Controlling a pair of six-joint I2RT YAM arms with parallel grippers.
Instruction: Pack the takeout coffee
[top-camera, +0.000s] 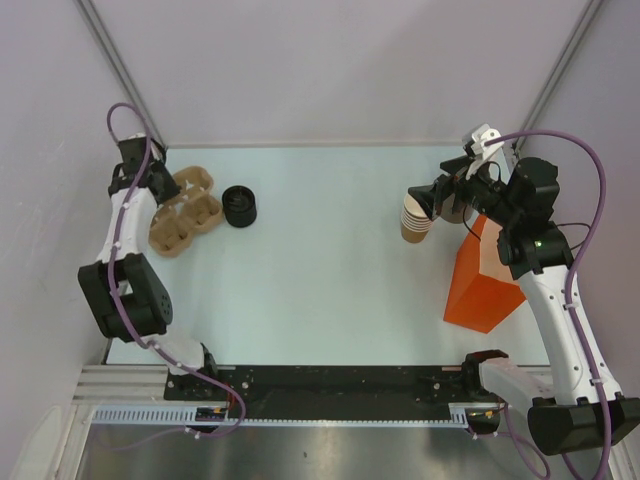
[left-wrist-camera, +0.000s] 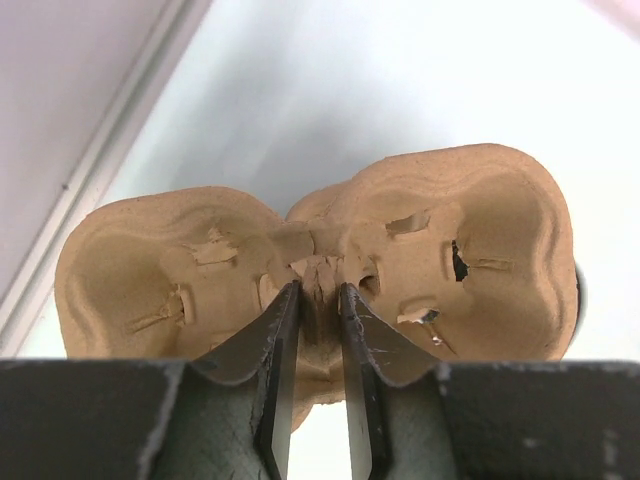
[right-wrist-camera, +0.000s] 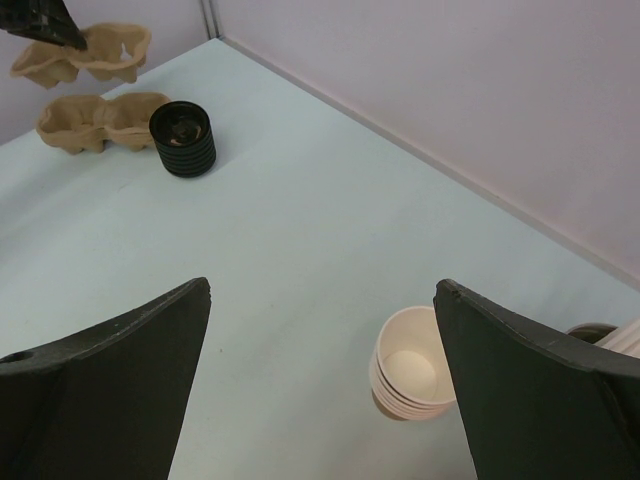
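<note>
Left pincer clamped on the carrier's ridge, upper left overhead; right pincer spread wide over the top cup in its stack, right side. We'd drop straight, pinching only that rim.

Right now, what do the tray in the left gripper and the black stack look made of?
Tray, pinched by the left gripper: moulded paper pulp, matte tan, with rough fibrous surface and torn edges. Black stack: probably plastic, smooth with a slight sheen and even ribs.
</note>
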